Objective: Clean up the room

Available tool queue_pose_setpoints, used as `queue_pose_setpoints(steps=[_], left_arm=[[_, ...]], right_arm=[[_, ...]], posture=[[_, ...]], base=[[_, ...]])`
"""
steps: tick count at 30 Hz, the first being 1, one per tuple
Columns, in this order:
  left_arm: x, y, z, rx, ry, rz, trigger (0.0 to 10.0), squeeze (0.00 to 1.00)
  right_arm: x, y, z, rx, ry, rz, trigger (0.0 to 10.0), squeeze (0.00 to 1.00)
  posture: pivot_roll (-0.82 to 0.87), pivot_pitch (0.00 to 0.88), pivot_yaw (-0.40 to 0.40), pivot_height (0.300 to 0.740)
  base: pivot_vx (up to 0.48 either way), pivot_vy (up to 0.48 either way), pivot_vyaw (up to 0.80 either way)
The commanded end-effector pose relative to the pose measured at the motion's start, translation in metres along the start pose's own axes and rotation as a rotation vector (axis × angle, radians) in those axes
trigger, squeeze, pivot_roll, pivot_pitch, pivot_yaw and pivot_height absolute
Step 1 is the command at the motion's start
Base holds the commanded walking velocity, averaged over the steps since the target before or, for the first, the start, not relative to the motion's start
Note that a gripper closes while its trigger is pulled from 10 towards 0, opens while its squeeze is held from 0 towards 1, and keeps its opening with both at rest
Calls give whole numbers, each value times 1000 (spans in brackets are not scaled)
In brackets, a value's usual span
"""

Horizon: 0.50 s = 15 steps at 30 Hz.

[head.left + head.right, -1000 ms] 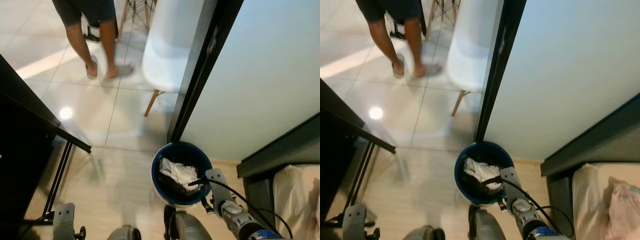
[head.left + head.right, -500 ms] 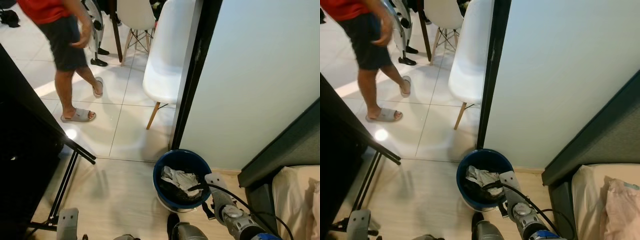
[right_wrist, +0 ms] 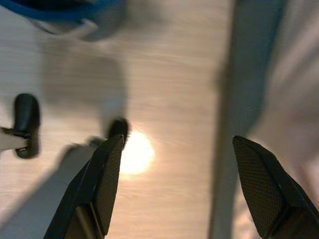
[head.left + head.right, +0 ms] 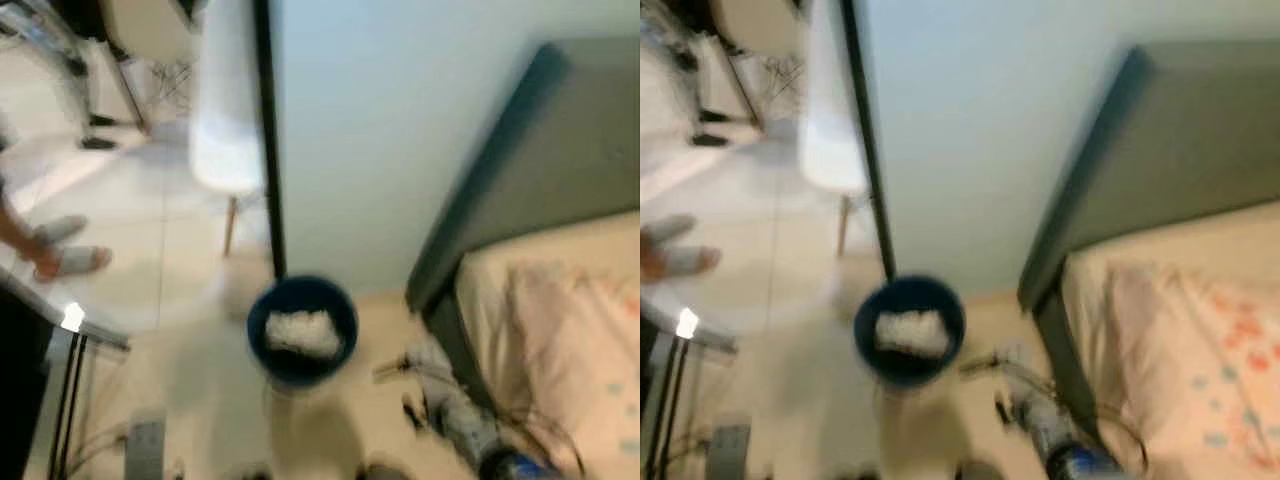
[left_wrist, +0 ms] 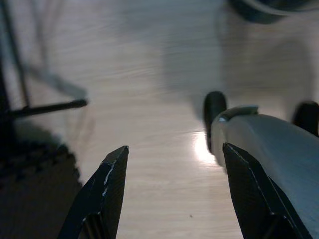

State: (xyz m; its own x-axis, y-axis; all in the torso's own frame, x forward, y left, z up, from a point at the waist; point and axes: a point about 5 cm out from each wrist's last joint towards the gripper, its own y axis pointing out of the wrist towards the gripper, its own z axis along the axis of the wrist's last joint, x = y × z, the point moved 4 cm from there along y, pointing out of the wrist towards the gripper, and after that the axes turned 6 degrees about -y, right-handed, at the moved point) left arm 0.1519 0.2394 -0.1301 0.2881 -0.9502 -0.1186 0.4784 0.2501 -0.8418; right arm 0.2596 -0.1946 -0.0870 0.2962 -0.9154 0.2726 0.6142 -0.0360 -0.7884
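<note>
The head views are blurred by motion. A blue bin [image 4: 300, 330] stands on the wooden floor with crumpled white trash [image 4: 300, 333] inside. My right arm [image 4: 455, 415] reaches out low, just right of the bin and apart from it. In the right wrist view my right gripper [image 3: 178, 142] is open over bare floor, with the bin's edge [image 3: 60, 12] off to one side. My left gripper [image 5: 175, 148] is open too and hangs low above the floor.
A bed [image 4: 560, 330] with a dark frame [image 4: 500, 170] fills the right side. A white chair [image 4: 225, 120] and a black door frame [image 4: 268, 150] stand behind the bin. A person's feet [image 4: 60, 255] are at the left, near black stand legs [image 4: 65, 400].
The whole picture has swung to the right and blurred, bringing the bed into view. My right gripper, which reached over the bin's rim, is now beside the bin.
</note>
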Motion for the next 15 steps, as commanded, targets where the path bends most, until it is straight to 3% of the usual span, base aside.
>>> queue_pose_setpoints(steps=[1,12,15], left_arm=[[-10,0,-2,-10,10,20,10000,0],[-3,0,0,-5,29,0,10000,0],[-1,0,1,-1,31,-7,10000,0]], right_arm=[[-8,0,-1,-6,2,18,10000,0],[-3,0,-3,-15,4,6,10000,0],[-2,0,-4,-18,6,5,10000,0]], posture=[[-20,6,34,735],[-30,7,35,735],[-28,14,35,735]], base=[[-266,0,-763],[-260,0,-763],[0,0,-763]])
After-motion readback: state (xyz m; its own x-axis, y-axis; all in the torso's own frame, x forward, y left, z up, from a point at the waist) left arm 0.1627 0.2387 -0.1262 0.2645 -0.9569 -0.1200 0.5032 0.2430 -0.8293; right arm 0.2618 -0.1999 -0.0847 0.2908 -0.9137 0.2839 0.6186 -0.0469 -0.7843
